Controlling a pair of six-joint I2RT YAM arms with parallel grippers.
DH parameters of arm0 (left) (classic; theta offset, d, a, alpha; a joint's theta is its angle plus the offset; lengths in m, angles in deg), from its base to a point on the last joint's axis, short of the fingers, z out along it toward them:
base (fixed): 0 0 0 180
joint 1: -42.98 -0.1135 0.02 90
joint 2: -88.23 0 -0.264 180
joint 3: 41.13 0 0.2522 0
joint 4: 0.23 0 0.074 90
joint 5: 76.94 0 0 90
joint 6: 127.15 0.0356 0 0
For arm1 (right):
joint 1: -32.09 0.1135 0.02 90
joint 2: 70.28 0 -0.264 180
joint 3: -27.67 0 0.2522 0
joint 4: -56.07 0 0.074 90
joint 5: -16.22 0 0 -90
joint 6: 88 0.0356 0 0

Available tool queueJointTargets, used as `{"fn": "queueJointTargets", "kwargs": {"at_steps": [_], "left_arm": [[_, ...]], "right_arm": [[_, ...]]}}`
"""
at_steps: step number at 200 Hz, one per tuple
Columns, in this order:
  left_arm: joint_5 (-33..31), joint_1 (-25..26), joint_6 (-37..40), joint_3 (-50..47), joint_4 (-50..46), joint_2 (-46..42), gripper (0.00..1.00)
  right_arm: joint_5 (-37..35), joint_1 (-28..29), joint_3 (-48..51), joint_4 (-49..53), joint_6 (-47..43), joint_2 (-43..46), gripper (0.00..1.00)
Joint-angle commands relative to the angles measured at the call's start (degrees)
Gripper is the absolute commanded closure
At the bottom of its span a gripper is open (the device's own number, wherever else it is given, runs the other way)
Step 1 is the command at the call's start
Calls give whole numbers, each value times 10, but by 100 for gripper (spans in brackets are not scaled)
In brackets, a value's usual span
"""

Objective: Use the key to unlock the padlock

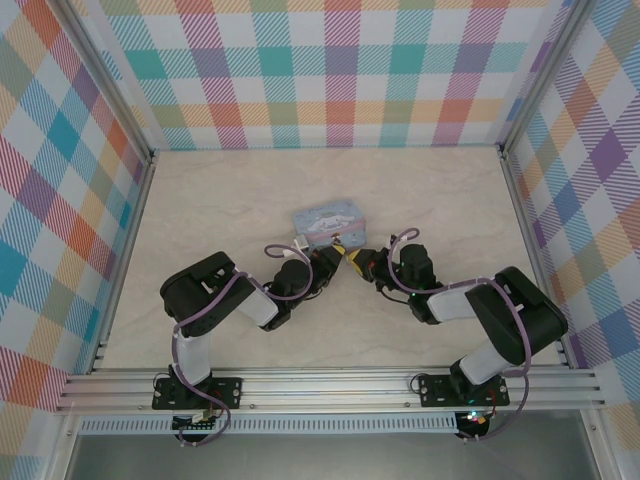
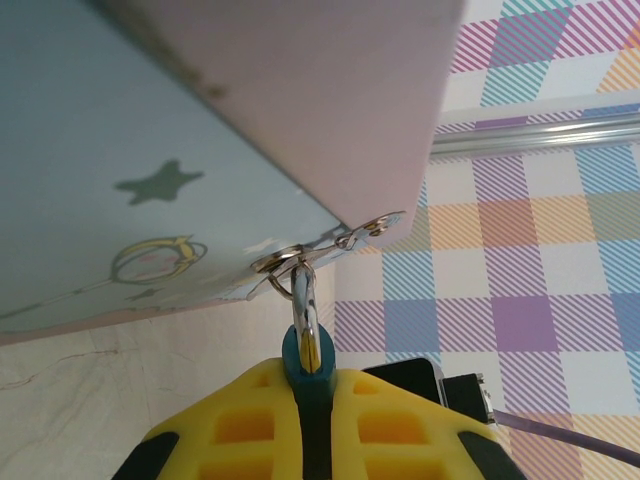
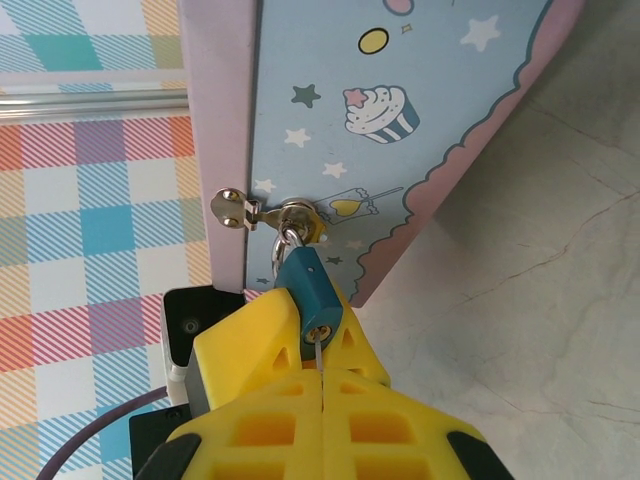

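Observation:
The teal padlock (image 3: 306, 288) hangs by its metal shackle (image 2: 305, 310) from the hasp of the light-blue cartoon tin (image 1: 328, 220). My left gripper (image 2: 307, 385) is shut on the padlock's body (image 2: 306, 362), its yellow finger (image 3: 247, 335) showing beside the lock in the right wrist view. My right gripper (image 3: 322, 385) is shut on the key. Only the key's thin shaft (image 3: 320, 353) shows, its tip in the keyhole at the padlock's bottom; its head is hidden between the pads. From above, both grippers (image 1: 335, 258) (image 1: 357, 260) meet just in front of the tin.
The tin's side (image 2: 140, 150) looms close above the left gripper. Plaid walls (image 1: 340, 70) and aluminium rails (image 1: 330, 385) enclose the beige table (image 1: 220, 200). Free room lies to the left, right and behind the tin.

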Motion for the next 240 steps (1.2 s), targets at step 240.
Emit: {"fn": "queueJointTargets", "kwargs": {"at_steps": [240], "left_arm": [[68,33,-16,38,29,8,100]], "right_arm": [[7,-3,-78,-125,-4,-111,98]]}}
